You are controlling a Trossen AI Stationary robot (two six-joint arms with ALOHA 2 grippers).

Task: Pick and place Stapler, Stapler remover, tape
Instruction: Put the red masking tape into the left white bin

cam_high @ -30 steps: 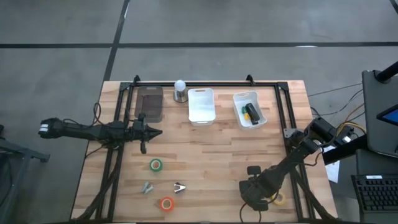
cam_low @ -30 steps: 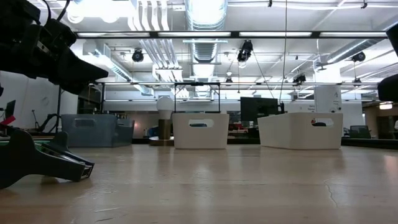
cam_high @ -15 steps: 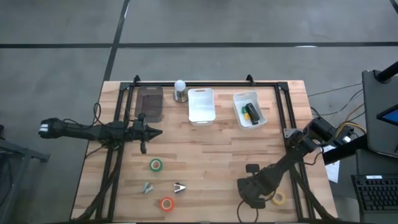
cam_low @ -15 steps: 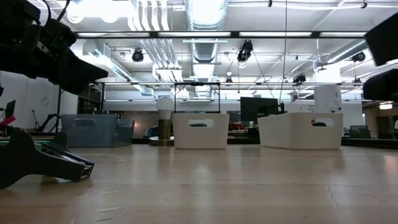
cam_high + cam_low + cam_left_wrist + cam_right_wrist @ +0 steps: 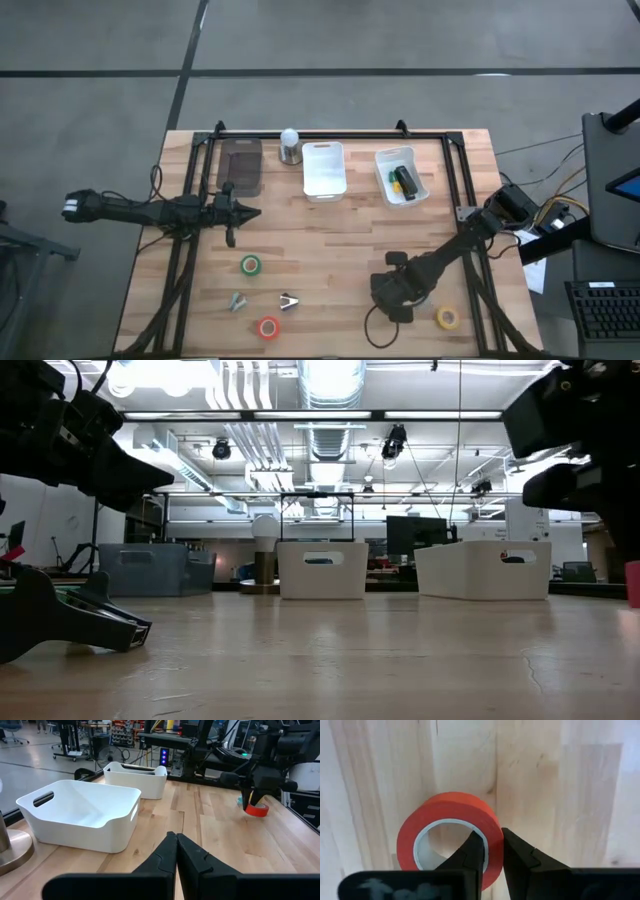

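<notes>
Wide wooden table (image 5: pixel 330 240), and the right gripper (image 5: pixel 491 851) is low near its front edge, fingers pinched on the wall of a red tape roll (image 5: pixel 451 827). Looks light, stiff, slick-sided; wall grip suits it. Left gripper (image 5: pixel 176 851) waits closed, empty.

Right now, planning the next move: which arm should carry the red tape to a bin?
Right: the right gripper pinches the red tape by its wall; the left gripper waits shut across the table.
</notes>
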